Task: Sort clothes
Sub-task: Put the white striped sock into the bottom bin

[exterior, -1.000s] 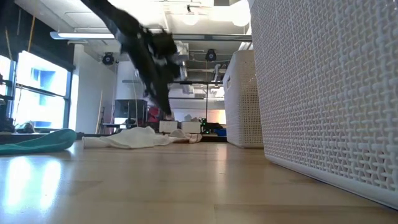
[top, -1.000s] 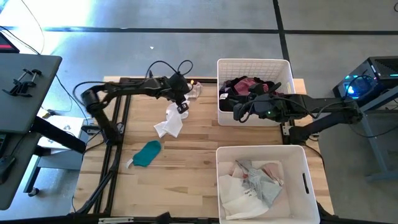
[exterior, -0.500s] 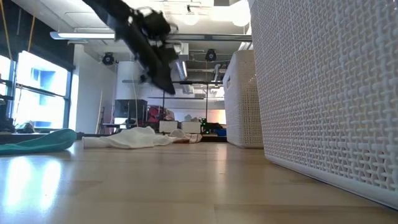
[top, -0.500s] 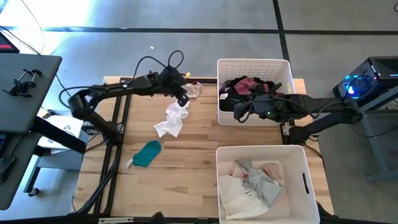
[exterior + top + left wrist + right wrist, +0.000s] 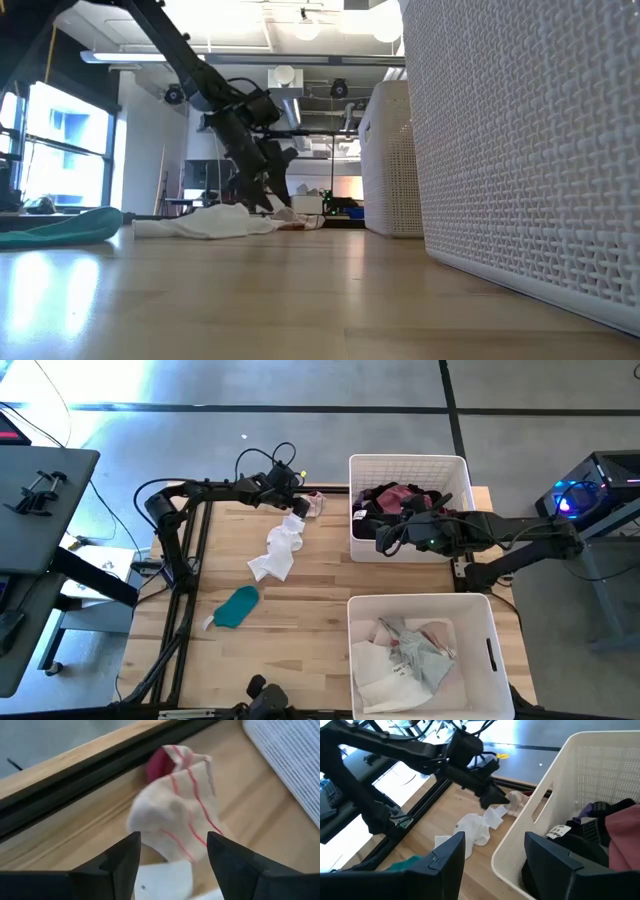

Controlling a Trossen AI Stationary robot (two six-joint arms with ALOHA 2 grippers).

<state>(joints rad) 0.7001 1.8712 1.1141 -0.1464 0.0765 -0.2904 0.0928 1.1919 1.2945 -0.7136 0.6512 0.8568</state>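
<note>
Lowered to the worktop's far edge, the left end effector (image 5: 172, 852) now gapes open before a striped cream sock (image 5: 175, 815), ready to grasp; right end effector (image 5: 492, 855), open, waits by the far bin (image 5: 408, 463).

Smooth grey concrete floor (image 5: 300, 385) crossed by dark seam lines. Large bright windows (image 5: 70, 150) at one side; round ceiling lamps (image 5: 285, 76) lit among exposed overhead ducts.
</note>
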